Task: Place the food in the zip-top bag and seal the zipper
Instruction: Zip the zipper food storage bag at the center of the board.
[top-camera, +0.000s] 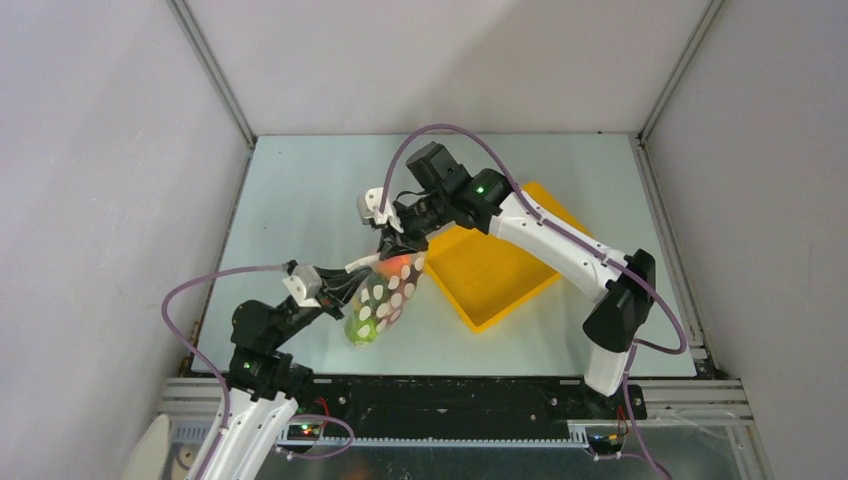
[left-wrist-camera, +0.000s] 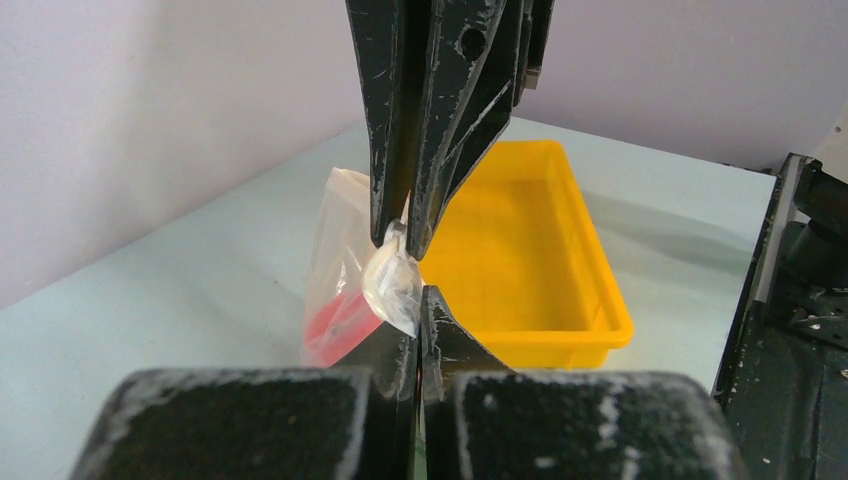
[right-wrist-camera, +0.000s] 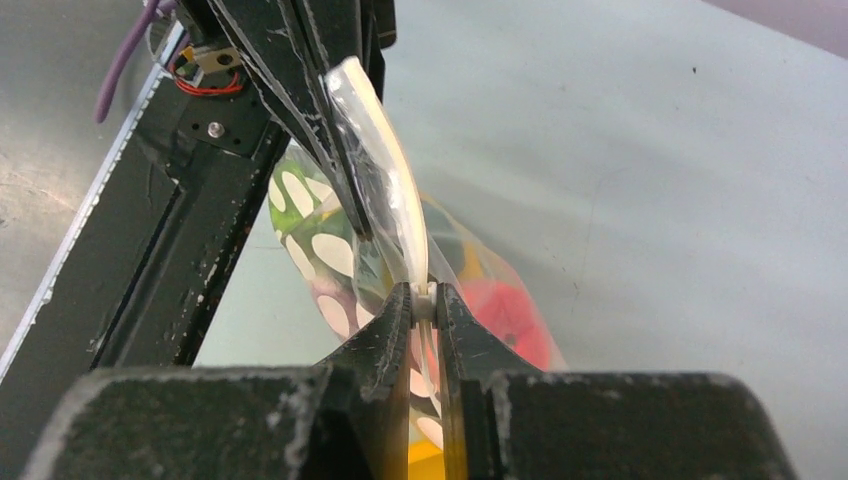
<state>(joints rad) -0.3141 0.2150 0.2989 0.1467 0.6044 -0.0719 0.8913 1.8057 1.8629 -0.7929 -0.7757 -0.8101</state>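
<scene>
The bag (top-camera: 385, 300) was held up over the table (top-camera: 300, 200), just left of the tray (top-camera: 490, 270), slanted with its mouth end raised toward the tray and its closed end lowered toward the near edge. Whether the lower end was resting on the table could not be told. The food was seen inside through the dotted plastic: a green piece (top-camera: 362, 330) was lodged at the low end and a red piece (right-wrist-camera: 500, 305) was lying higher up near the mouth; the other pieces could not be made out. The zipper (right-wrist-camera: 385, 190) was seen in the right wrist view as a white strip bowed into a curve between the two grippers. The right gripper (right-wrist-camera: 425, 295) was closed on the zipper, the strip being pinched between its fingertips with only that thin band between them. The left gripper (left-wrist-camera: 418, 305) was pressed fully together on a crumpled corner of the bag at the mouth edge, close to the other gripper's fingers. Both grippers were met at the raised end of the bag, the left arm reaching in from the near left and the right arm bent back over the tray.
</scene>
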